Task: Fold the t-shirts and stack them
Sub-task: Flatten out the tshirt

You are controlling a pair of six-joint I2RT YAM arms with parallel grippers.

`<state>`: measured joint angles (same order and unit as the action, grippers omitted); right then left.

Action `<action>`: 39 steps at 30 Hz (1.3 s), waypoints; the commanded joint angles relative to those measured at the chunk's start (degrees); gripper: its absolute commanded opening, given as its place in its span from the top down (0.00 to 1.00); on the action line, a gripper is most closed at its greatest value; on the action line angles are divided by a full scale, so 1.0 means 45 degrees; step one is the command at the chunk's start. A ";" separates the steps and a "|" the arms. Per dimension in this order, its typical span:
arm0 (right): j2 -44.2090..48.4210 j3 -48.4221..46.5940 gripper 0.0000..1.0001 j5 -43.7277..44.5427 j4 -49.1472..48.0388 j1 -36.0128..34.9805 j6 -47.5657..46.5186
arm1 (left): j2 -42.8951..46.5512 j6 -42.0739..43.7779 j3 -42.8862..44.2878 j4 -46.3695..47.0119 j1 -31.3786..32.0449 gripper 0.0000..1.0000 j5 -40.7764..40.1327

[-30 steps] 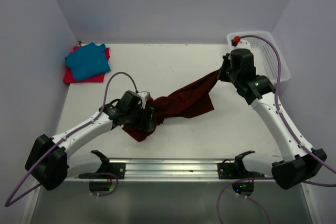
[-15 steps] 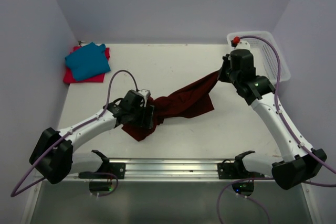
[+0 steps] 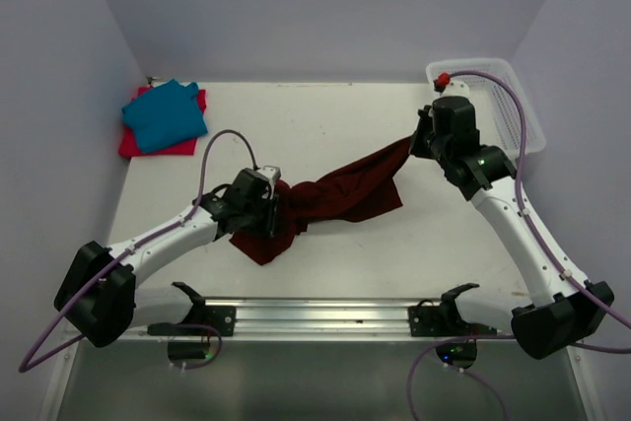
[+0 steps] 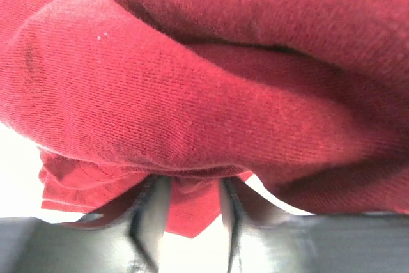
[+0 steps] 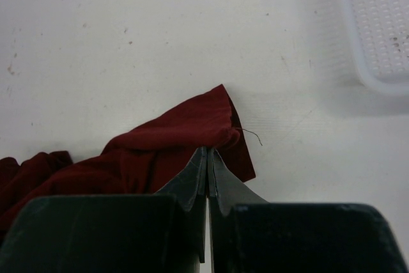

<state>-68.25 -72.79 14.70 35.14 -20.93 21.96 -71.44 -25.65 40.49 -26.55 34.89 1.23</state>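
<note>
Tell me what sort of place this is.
Probably a lab robot test cell: a white table boxed in by plain walls, a left arm and a right arm bolted to a rail, and a maroon t-shirt between them.

Top cam looks down from above the near edge over the whole worktop [image 3: 325,125]; wrist cams sit close, all three sharing the maroon shirt [image 3: 345,189].
</note>
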 commanded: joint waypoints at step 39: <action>0.4869 0.0980 1.00 0.4409 -0.3489 0.0061 -0.3061 | 0.3491 0.4466 1.1899 -0.2502 0.0058 1.00 -0.8575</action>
<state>-50.06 -69.65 28.12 26.87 -20.99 13.17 -60.05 -11.70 89.76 -46.30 35.33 -32.49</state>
